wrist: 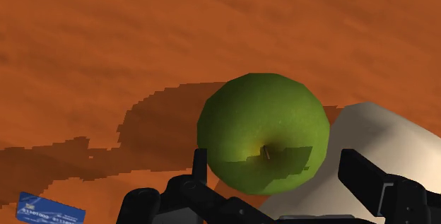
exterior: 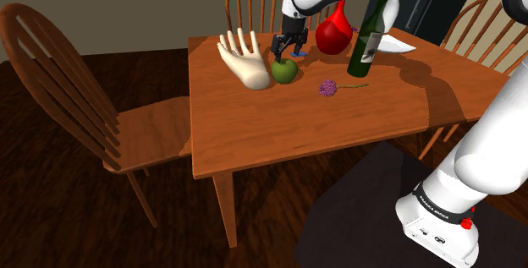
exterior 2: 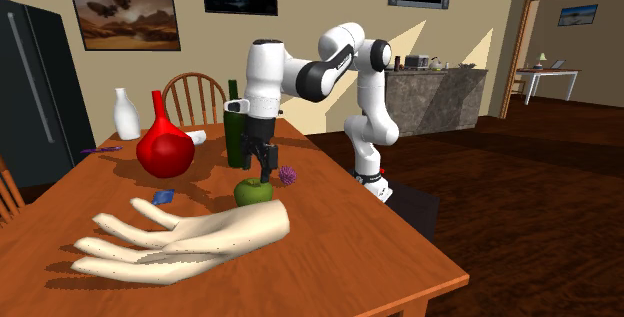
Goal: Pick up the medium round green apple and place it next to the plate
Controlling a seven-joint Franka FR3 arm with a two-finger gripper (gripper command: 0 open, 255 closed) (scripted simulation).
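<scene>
We see the green apple (exterior: 284, 71) (exterior 2: 253, 192) (wrist: 263, 132) resting on the wooden table (exterior: 279, 135) (exterior 2: 340, 250) (wrist: 141, 39), stem side up, just beside the wrist end of a pale mannequin hand (exterior: 244, 58) (exterior 2: 185, 241) (wrist: 385, 134) that lies there with its fingers spread. The black gripper (exterior: 286, 55) (exterior 2: 263, 168) (wrist: 275, 167) hangs right above the fruit, pointing down at it. In the wrist view its fingers (wrist: 201, 164) stand apart, one on each side of the apple (the one nearer the mannequin hand shows a clear gap from the skin), so we call the gripper spread and the apple not clasped.

In the shoulder view, a red vase (exterior: 333, 31) (exterior 2: 164, 151) and a dark green bottle (exterior: 372, 28) (exterior 2: 235, 135) stand behind the apple, with a small purple flower (exterior: 328, 87) (exterior 2: 289, 175) lying near them. A blue card (wrist: 49, 207) (exterior 2: 163, 196) lies on the wood close to the gripper. A white shape (exterior: 399, 45) pokes out past the bottle; we cannot tell whether it is the plate. A wooden chair (exterior: 76, 80) stands at the table's side on the shoulder view's left
</scene>
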